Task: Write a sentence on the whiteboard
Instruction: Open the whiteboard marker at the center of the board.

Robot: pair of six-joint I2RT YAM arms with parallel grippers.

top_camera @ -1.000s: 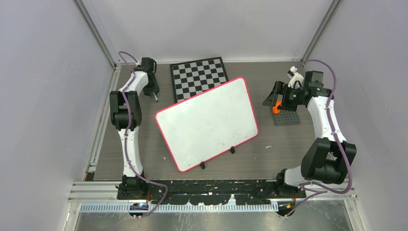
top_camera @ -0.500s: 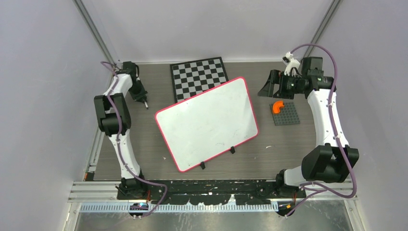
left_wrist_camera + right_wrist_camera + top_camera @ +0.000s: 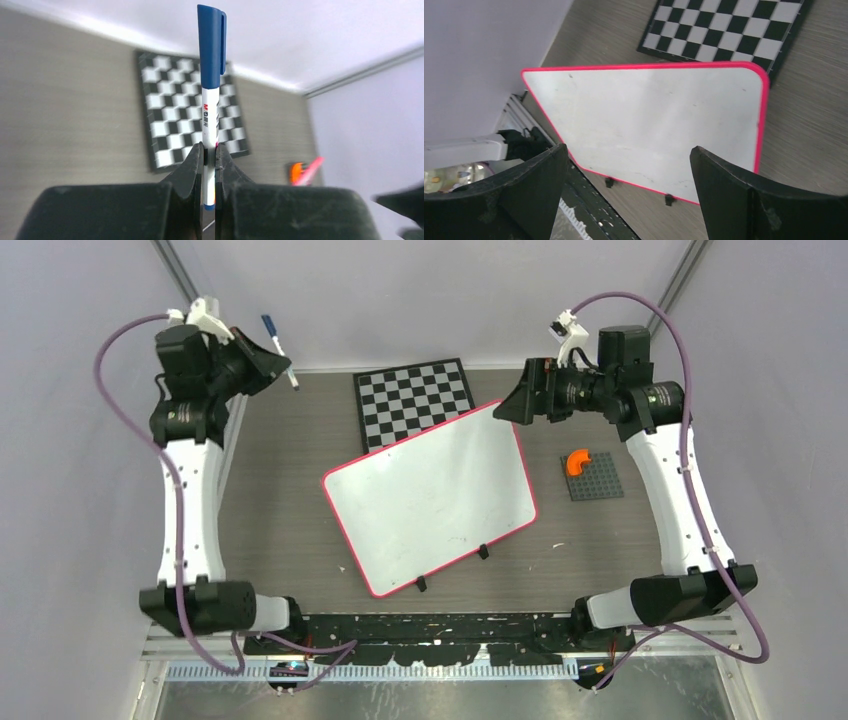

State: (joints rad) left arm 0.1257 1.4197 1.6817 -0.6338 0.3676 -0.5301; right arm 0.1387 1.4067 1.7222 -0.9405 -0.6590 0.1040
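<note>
The whiteboard (image 3: 430,496), white with a red-pink rim and two black clip feet, lies tilted at the table's middle; it also shows in the right wrist view (image 3: 649,120). Its face is blank; no blue sentence shows on it. My left gripper (image 3: 272,362) is raised at the far left and shut on a capped blue-and-white marker (image 3: 211,85), which points up and away from the jaws (image 3: 279,350). My right gripper (image 3: 508,405) is open and empty, held high above the board's far right corner.
A black-and-white checkered board (image 3: 414,400) lies behind the whiteboard, partly under it. An orange curved piece (image 3: 577,461) sits on a small grey studded plate (image 3: 596,478) at the right. Grey walls close in on three sides.
The left arm has lifted high from the table's far left with the marker in its jaws. The right arm has risen and swung left toward the whiteboard's far corner.
</note>
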